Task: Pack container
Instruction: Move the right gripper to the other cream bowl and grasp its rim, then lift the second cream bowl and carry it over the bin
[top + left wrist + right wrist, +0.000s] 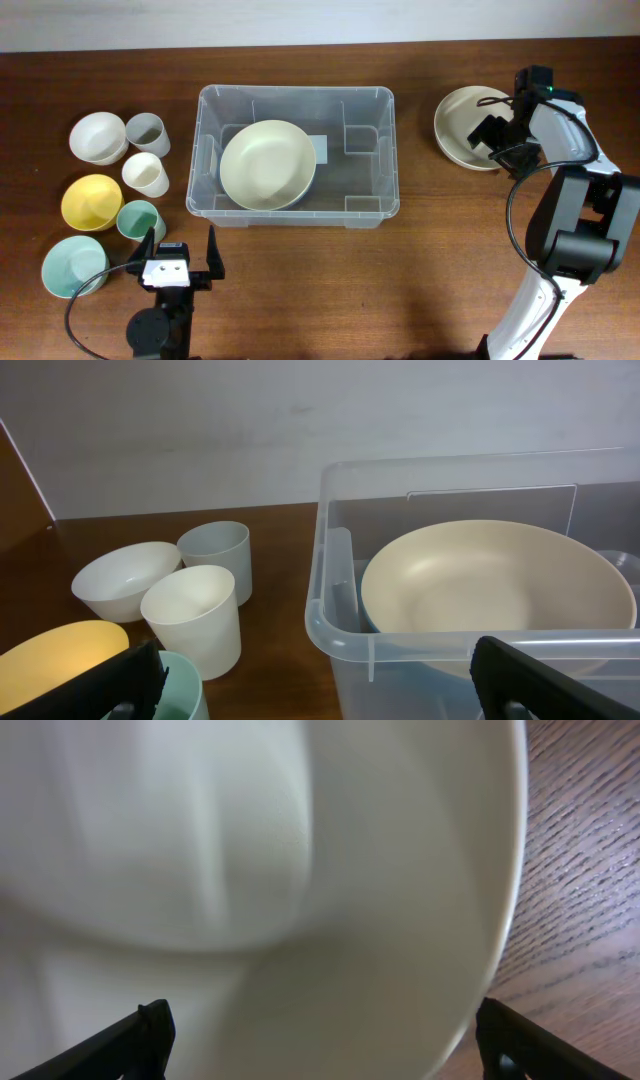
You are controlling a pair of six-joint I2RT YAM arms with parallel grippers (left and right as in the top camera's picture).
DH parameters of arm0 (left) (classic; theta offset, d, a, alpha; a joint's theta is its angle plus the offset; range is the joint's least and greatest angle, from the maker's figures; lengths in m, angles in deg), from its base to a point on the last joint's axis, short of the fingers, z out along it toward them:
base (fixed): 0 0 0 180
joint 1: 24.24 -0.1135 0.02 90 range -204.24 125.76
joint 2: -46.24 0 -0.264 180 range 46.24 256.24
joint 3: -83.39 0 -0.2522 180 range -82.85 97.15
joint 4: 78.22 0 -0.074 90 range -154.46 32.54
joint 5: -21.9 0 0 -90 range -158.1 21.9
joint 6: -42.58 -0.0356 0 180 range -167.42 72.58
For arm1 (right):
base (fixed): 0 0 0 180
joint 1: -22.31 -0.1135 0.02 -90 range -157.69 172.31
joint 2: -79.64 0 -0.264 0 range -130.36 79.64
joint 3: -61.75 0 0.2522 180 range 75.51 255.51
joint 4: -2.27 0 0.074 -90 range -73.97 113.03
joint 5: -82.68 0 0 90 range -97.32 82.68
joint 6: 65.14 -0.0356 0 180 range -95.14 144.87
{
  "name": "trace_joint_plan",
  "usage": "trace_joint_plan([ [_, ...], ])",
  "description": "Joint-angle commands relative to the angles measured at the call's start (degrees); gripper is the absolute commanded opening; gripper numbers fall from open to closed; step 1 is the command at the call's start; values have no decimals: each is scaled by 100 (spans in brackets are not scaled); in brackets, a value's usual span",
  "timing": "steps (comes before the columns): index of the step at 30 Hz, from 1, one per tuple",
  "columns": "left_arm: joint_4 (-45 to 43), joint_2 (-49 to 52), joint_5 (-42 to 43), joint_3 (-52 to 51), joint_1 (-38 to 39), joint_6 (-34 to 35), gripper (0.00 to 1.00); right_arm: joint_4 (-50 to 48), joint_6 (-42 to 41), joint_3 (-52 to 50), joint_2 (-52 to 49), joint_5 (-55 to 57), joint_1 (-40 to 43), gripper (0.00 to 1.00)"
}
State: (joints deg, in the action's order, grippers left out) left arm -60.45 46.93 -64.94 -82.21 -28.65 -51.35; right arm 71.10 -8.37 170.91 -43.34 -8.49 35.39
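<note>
Wooden table: right pincer spread wide over bowl.

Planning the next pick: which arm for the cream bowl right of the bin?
Right. The right gripper, open, hangs over that bowl; the left gripper sits in front of the container, near the teal cup.

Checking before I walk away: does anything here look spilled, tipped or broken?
Nothing stands out. A cream bowl sits inside the container, and the cups and bowls on the table stand upright, none spilled or cracked.

Left gripper and right gripper both spread wide.
</note>
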Motion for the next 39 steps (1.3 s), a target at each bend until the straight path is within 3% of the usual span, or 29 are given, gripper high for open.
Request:
trace_joint_plan([
  [1,37,-35,2,-13,24,-92,100,-48,-72,-42,-155,-33,11,87],
  [5,37,-35,2,-13,24,-92,100,-48,-72,-44,-289,-37,11,80],
  [10,37,-35,2,-13,24,-92,100,-52,-74,-48,-319,-37,11,58],
  [18,37,-35,2,-13,24,-92,100,-55,-74,-46,-319,-37,22,4],
  [27,37,-35,2,-13,24,-92,100,-39,-70,323,-92,-627,304,4],
  [39,37,-35,2,-13,24,-92,100,599,94,2098,1314,-1488,918,4],
])
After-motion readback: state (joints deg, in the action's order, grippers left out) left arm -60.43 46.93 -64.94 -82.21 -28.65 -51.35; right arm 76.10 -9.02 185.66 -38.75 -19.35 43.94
